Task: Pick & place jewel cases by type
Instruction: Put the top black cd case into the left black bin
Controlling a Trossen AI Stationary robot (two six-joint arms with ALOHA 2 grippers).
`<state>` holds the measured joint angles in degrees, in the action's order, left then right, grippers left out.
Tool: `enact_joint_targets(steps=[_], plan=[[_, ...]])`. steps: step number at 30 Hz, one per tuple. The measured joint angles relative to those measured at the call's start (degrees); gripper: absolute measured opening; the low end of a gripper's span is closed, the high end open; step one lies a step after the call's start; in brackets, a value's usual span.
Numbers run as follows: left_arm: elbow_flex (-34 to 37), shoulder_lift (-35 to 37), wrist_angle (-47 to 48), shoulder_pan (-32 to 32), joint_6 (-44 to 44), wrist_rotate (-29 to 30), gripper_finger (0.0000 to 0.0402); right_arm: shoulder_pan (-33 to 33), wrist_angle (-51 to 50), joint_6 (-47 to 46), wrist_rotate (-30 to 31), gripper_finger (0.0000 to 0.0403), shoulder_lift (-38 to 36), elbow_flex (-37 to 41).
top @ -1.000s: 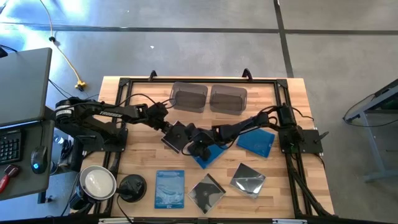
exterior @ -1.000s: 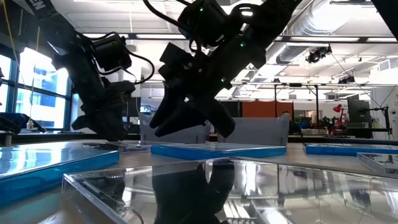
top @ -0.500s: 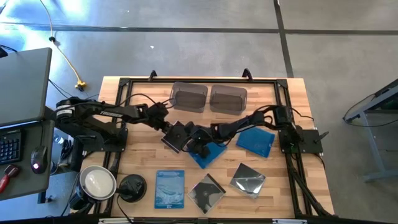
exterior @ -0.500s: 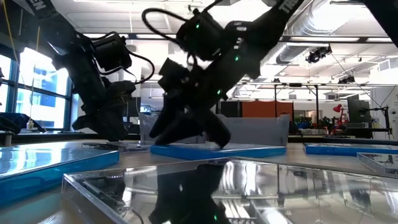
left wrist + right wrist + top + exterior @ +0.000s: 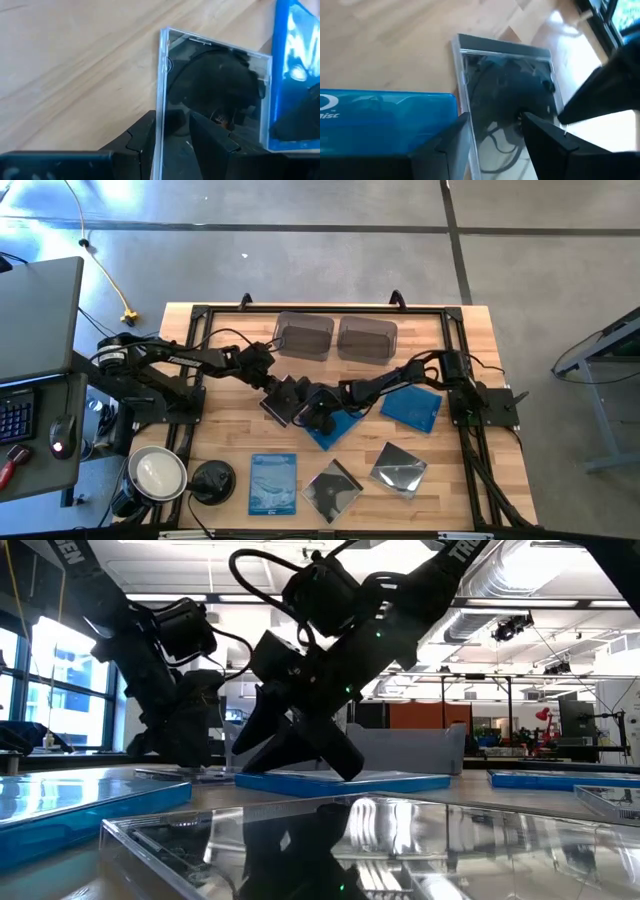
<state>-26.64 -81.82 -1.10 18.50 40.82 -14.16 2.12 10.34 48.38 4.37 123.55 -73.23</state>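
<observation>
Between both arms' fingers: clear jewel case (image 5: 283,399). Left gripper (image 5: 172,132) straddles its edge; right gripper (image 5: 492,132) open, probably released. Lift level, clear blue case (image 5: 335,426).

Both arms reach inward and meet near the table's middle. The left gripper (image 5: 283,396) points toward the right one, its fingers (image 5: 145,142) set on either side of a thin edge. The right gripper (image 5: 318,406) hangs just beside it, angled steeply down, fingers (image 5: 547,137) spread apart. The two grippers nearly touch, tips facing each other.
</observation>
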Motion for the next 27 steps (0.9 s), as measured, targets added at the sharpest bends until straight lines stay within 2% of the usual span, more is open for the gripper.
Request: enact_joint_targets(steps=[9,17,20,27], plan=[[-2.81,-0.31,0.25,-0.13,-1.30,-3.86,0.0119,0.65,-1.70,1.05,-1.87,0.0173,-0.02,0.00],[-5.63,-0.17,0.73,-0.07,-3.77,-4.67,0.0119,0.77,-2.45,-1.90,1.13,0.0170,-0.02,0.02],[-7.30,-0.13,3.81,-0.07,-5.41,-4.94,0.0119,0.81,-2.54,-2.30,1.87,0.0170,0.00,0.04],[-10.39,-0.09,12.16,-0.07,-9.06,-4.62,0.0119,1.10,-3.81,-3.53,8.35,0.0170,-0.02,0.04]])
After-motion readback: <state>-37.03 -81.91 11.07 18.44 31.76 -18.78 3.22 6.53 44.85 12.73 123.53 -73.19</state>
